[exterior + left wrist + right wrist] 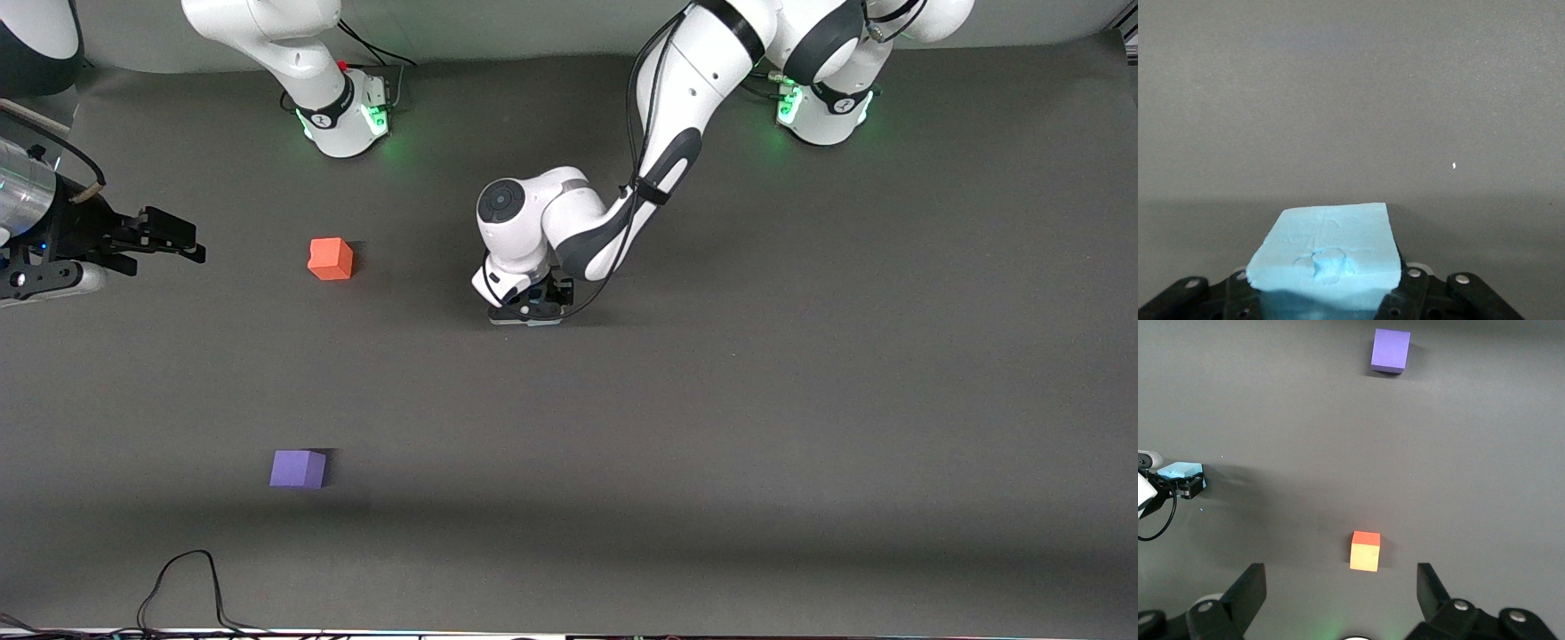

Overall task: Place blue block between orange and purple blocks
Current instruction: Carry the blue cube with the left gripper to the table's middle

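One blue block (1328, 253) sits clamped in your left gripper (526, 311), low at the counter (800, 400) | open, leave it on the table where it is, move away | right gripper (1341, 590) waits, spread wide, empty, over orange.

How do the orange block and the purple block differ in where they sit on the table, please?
The orange block lies farther from the front camera, while the purple block lies nearer to it. The orange block sits close to the open right claw; the purple block has no claw near it. Both are matte cubes of similar size, resting flat toward the right arm's end of the table.
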Tool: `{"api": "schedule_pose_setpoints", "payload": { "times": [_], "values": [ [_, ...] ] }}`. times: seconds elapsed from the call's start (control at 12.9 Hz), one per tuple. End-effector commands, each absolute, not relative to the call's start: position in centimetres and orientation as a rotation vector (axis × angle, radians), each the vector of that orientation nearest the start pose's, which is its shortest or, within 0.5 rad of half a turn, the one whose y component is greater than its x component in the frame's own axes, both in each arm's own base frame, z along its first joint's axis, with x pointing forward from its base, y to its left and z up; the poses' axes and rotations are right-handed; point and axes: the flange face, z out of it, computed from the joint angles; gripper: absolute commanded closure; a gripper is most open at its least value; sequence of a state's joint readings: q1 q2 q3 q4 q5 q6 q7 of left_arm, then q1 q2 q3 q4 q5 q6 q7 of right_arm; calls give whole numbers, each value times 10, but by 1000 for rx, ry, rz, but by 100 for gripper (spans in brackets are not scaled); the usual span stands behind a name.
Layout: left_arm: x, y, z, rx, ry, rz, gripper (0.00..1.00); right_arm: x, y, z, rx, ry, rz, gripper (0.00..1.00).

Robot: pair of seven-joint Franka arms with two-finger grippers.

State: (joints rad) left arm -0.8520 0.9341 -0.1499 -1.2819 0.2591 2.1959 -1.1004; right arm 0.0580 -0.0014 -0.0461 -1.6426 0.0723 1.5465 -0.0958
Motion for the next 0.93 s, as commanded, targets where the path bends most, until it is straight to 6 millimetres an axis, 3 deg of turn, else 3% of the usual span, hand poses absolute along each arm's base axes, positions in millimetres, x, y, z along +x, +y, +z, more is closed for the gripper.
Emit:
{"api": "schedule_pose_setpoints", "payload": {
  "times": [0.0, 0.08, 0.23, 0.47, 0.7, 0.78, 0.86],
  "values": [
    [436, -613, 179, -3084, -27, -160, 10, 543, 18, 593, -3053, -200, 140, 0],
    [439, -612, 180, -3084, -27, -159, 0, 543, 18, 593, -3053, -200, 140, 0],
    [447, -608, 198, -3089, -45, -163, 0, 544, 20, 592, -3053, -204, 145, 0],
    [488, -576, 264, -3107, -136, -117, 0, 543, 25, 593, -3052, -221, 143, 0],
    [566, -478, 363, -3197, -213, 55, 0, 544, 33, 589, -3051, -242, 156, 0],
    [583, -439, 382, -3202, -219, 91, 0, 544, 35, 590, -3050, -246, 154, 0],
    [604, -385, 398, -3209, -237, 129, 0, 540, 49, 593, -3050, -275, 151, 0]
  ]
}}
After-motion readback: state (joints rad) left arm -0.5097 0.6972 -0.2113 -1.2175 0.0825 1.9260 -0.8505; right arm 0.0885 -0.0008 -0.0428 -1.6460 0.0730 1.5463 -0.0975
